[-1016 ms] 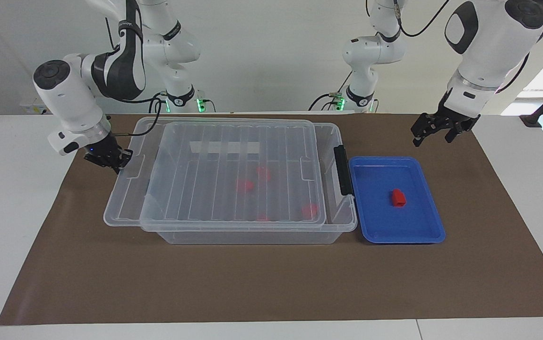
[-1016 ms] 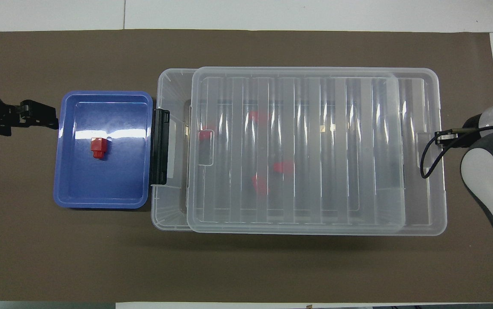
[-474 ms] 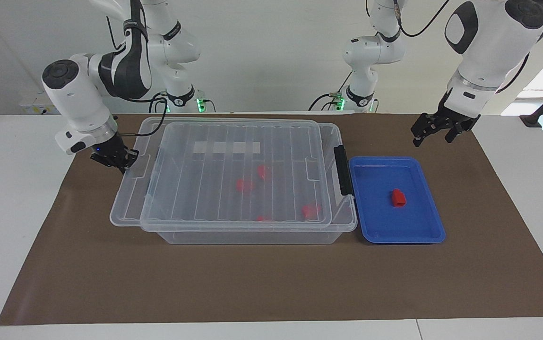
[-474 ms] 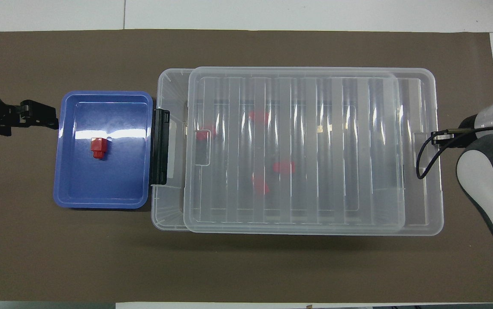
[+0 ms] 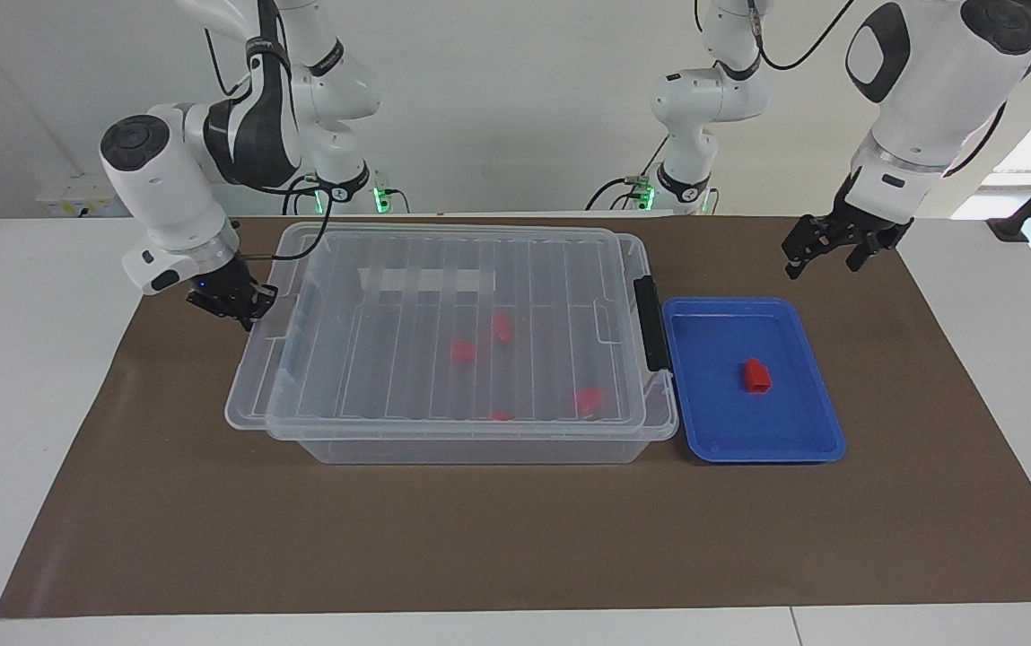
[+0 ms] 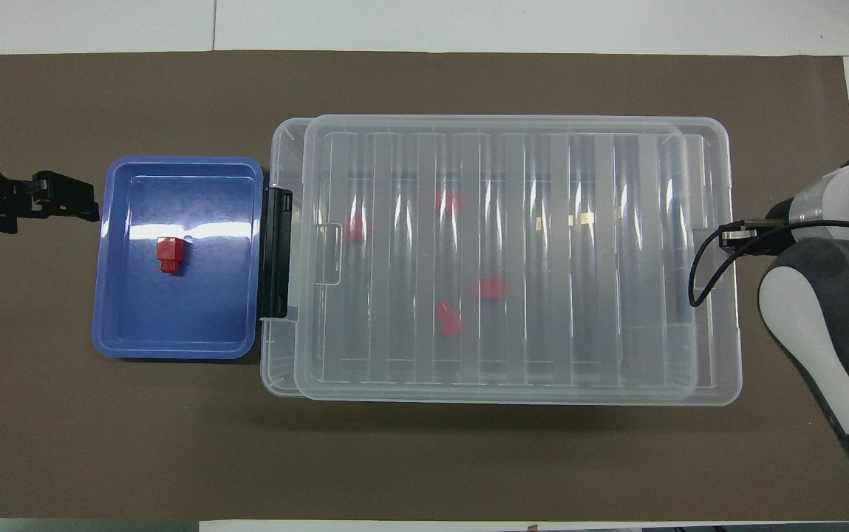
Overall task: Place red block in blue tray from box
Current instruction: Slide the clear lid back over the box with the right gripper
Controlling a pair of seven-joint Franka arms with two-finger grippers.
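- A brown mat [image 5: 515, 538] covers a white table. On it sits the box [image 5: 479, 444], a large clear bin, with the blue tray [image 5: 816, 444] just beside its latch end, toward the left arm's end of the table.
- The red block [image 5: 756, 376] stands inside the blue tray, near its middle. Several other red pieces [image 5: 463, 352] show through the clear plastic, lying in the box.
- The ribbed clear lid [image 5: 443, 296] lies on the box but is not square with it: its edge overhangs toward the right arm's end.
- The right gripper [image 5: 232, 305] is at that overhanging edge of the lid. Whether its fingers clamp the lid or only press it cannot be told.
- The left gripper [image 5: 829, 244] waits in the air near the tray, its fingers spread apart and holding nothing.
- Judgement: with the block in the tray, the step in hand looks like reseating the lid. It would go best by sliding the lid level toward the black latch handle [image 5: 650, 323] until all edges align, without nudging the box against the tray.
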